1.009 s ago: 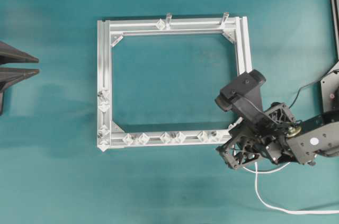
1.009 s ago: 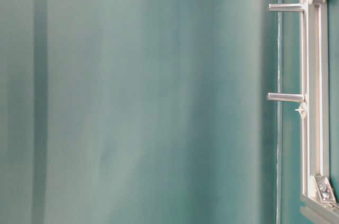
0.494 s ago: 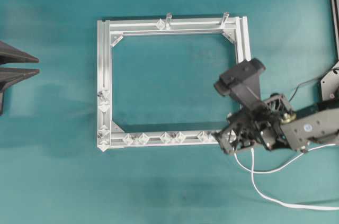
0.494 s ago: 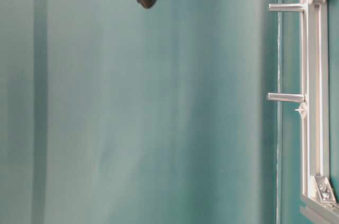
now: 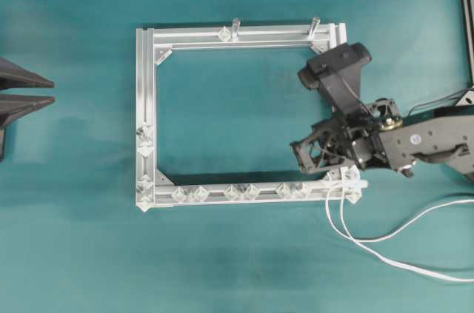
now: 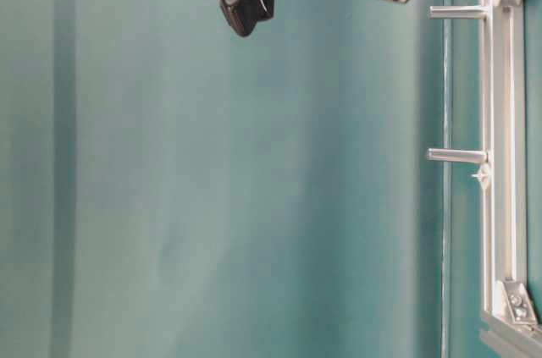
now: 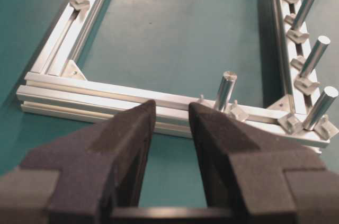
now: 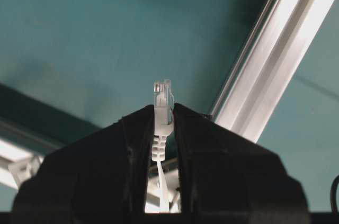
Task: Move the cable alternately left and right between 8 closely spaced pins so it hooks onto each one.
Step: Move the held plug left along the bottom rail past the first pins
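While the right gripper [image 8: 160, 121] is clamping the cable [image 5: 385, 243] just behind its plug [image 8: 163, 94], we are noting a change vs. 1 s ago: the arm has swung from below the frame's near-right corner up & inward, and is now sitting over the inside of that corner, by the right end of the bottom rail [image 5: 244, 196]. Cable is now trailing from the gripper down across the rail end, then looping out over the table toward the right edge; earlier it was lying wholly outside the frame. In the right wrist view the plug tip is poking out past the pads, jaws shut on the boot.

We are reading this as the start of threading: the cord appears to be passing the first of the pins [image 5: 354, 196] at the corner, though we cannot tell whether it is actually hooking. Remaining pins along the rail are looking untouched.

Left gripper [image 7: 172, 115] is resting w/ pads slightly apart, holding nothing, facing the frame's left side.
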You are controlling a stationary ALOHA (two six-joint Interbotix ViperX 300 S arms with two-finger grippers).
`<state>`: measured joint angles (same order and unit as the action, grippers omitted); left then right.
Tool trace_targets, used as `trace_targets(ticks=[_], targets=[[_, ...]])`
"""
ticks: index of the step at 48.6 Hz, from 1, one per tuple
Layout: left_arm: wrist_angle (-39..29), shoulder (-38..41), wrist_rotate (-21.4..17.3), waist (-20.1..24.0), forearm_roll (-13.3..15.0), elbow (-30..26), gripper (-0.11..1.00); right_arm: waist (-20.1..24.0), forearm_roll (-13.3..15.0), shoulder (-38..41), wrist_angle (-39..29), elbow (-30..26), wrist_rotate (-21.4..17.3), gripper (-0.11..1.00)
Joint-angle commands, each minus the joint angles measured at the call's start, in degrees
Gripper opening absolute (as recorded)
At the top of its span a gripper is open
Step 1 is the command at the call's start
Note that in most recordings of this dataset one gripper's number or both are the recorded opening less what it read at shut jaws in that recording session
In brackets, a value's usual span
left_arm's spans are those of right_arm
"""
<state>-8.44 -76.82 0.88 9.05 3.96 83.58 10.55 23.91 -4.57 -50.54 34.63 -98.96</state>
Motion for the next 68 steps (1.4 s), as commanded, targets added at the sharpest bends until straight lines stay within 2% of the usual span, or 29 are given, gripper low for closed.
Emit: trace_targets(ticks=[1, 12, 23, 41, 56, 68], targets=[[0.53, 0.88, 0.44, 0.18, -0.18, -0.62, 0.37, -0.44, 0.35, -1.41, 0.53, -0.53, 0.09, 0.15], [0.53, 0.88, 0.44, 0.18, -0.18, -0.7, 0.37, -2.37, 0.35, -0.26, 3.08, -1.76, 0.09, 0.15], [0.53, 0.88, 0.44, 0.18, -0.09, -0.62, 0.37, -3.34, 0.35, 4.13, 5.89, -5.54, 0.44, 0.15], [0.53, 0.88, 0.44, 0.18, -0.09, -0.62, 0.37, -3.52, 0.44, 9.4, 6.06, -11.43, 0.44, 0.15], [0.53, 0.79, 0.44, 0.18, -0.09, -0.62, 0.37, -2.46, -0.18, 9.76, 5.8, -13.1, 0.26, 0.15], [0.53, 0.79, 0.44, 0.18, -0.09, -0.7, 0.37, -0.09, -2.02, 9.76, 5.54, -13.8, -0.62, 0.15]])
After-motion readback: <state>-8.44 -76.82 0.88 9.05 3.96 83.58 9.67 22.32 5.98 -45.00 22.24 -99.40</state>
